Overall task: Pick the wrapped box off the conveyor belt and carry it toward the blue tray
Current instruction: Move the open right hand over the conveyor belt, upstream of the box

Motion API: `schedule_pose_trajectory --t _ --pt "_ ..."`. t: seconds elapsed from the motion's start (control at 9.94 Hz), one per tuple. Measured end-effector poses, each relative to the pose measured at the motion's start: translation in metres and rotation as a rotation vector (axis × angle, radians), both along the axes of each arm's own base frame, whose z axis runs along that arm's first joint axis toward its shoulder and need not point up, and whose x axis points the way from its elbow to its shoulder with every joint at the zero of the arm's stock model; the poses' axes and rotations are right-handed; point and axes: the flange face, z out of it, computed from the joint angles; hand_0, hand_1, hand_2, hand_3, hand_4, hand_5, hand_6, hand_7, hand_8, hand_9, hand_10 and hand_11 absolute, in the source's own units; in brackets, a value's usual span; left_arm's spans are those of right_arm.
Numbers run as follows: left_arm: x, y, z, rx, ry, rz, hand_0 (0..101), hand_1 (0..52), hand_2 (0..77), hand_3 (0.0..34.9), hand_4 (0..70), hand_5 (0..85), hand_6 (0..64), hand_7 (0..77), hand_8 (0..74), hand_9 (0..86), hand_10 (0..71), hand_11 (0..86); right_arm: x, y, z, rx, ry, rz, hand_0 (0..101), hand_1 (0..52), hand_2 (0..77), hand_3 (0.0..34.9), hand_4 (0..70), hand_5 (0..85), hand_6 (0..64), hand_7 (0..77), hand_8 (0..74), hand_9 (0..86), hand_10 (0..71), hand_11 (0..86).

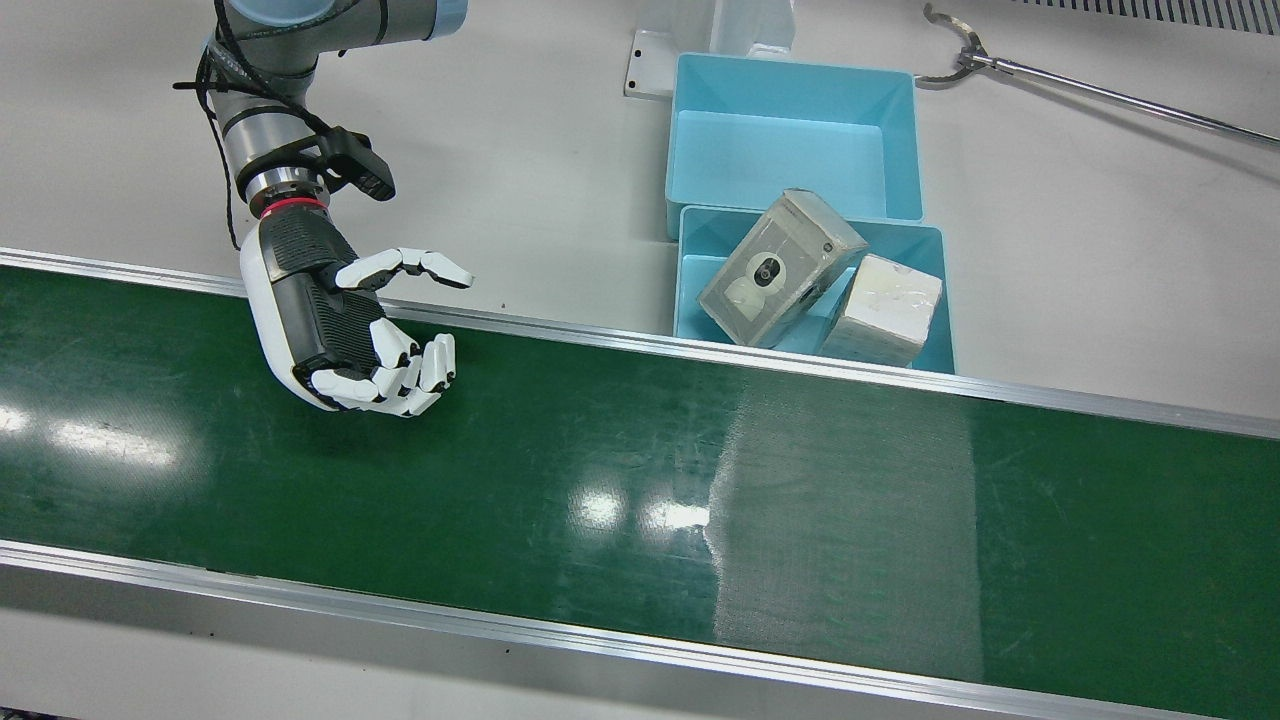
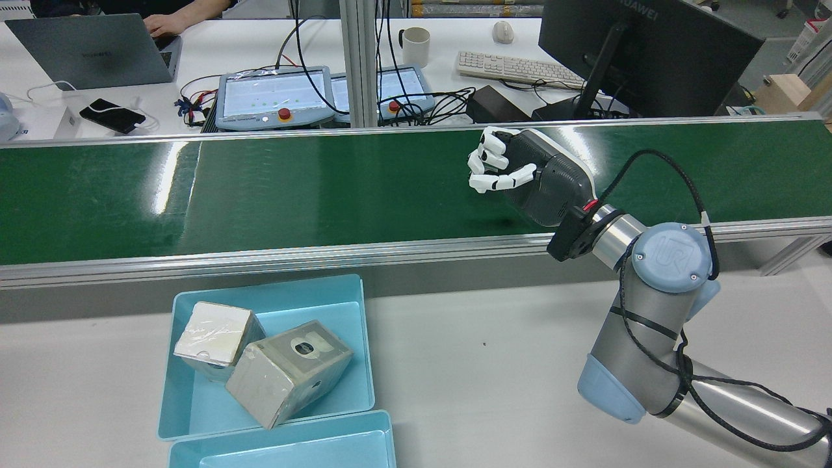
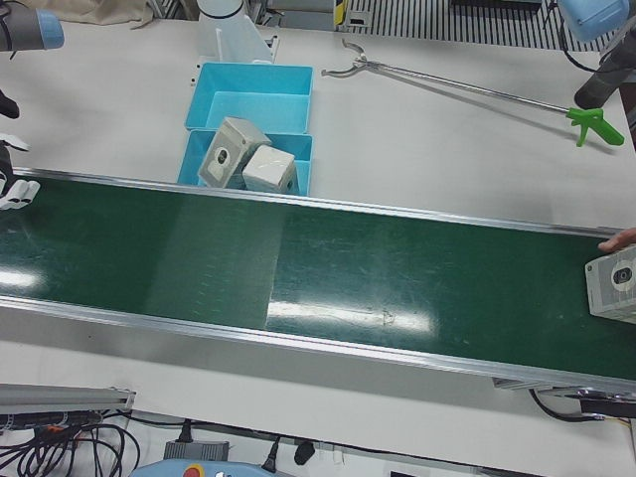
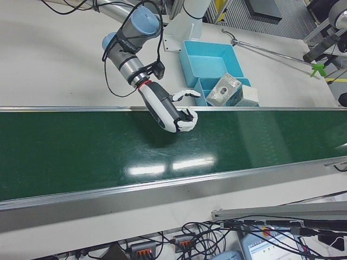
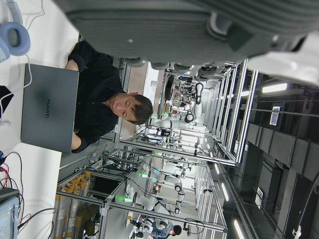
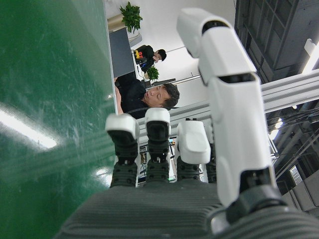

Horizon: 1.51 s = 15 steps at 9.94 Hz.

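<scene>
Taken from left to right across the front view, the right hand (image 1: 345,330) is seen first, held low over the near-robot side of the conveyor belt (image 1: 600,480) with its palm turned along the belt; its fingers (image 1: 420,372) are loosely curled and apart from the thumb, and nothing is held in it. The stretch of belt beyond the hand is bare in this view. Further right, beside the belt on the table (image 1: 540,180), two blue trays are set end to end: the far tray (image 1: 795,140) is empty, and the near tray (image 1: 690,290) already holds two wrapped boxes leaning against each other. The wrapped box (image 3: 613,286) still to be picked is seen only in the left-front view, at the far right end of the belt, next to a person's fingertips (image 3: 618,238) at the frame edge, well apart from the right hand. The left hand is caught as blurred dark housing (image 5: 199,30) in its own camera, and it is open. The step in hand is judged to be waiting for the box to be brought along the belt; the next move would call for the fingers to be opened before the box reaches the palm.
</scene>
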Motion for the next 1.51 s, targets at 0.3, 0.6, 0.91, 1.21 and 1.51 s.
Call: schedule_pose_trajectory --t 0.3,0.6,0.91,1.21,1.51 --pt "0.0 0.0 0.0 0.0 0.0 0.0 0 0.0 1.1 0.0 0.0 1.1 0.0 0.5 0.5 0.5 0.5 0.0 -0.003 -0.002 -0.006 0.04 -0.026 -0.001 54 21.8 20.7 0.1 34.4 54.5 57.3 57.3 31.1 49.1 31.6 56.2" --pt "0.0 0.0 0.0 0.0 0.0 0.0 0 0.0 0.5 0.0 0.0 1.1 0.0 0.5 0.5 0.5 0.5 0.0 -0.004 -0.006 -0.019 0.085 -0.056 0.004 54 21.8 17.5 0.0 17.5 33.8 42.5 40.9 7.1 30.5 8.2 38.7" --pt "0.0 0.0 0.0 0.0 0.0 0.0 0 0.0 1.1 0.0 0.0 1.1 0.0 0.5 0.5 0.5 0.5 0.0 -0.008 -0.013 -0.034 0.106 -0.063 0.011 54 21.3 12.0 0.5 17.5 15.3 7.6 17.5 0.0 1.6 2.2 6.0" --pt "0.0 0.0 0.0 0.0 0.0 0.0 0 0.0 1.1 0.0 0.0 1.1 0.0 0.5 0.5 0.5 0.5 0.5 -0.017 -0.032 -0.058 0.114 -0.062 0.026 55 24.5 17.5 0.6 25.1 19.1 12.0 24.5 0.0 4.4 3.3 8.7" --pt "0.0 0.0 0.0 0.0 0.0 0.0 0 0.0 0.5 0.0 0.0 1.1 0.0 0.5 0.5 0.5 0.5 0.5 -0.015 -0.039 -0.077 0.111 0.011 0.056 68 33.3 26.2 0.6 34.9 33.8 18.0 35.5 2.2 7.1 2.7 8.2"
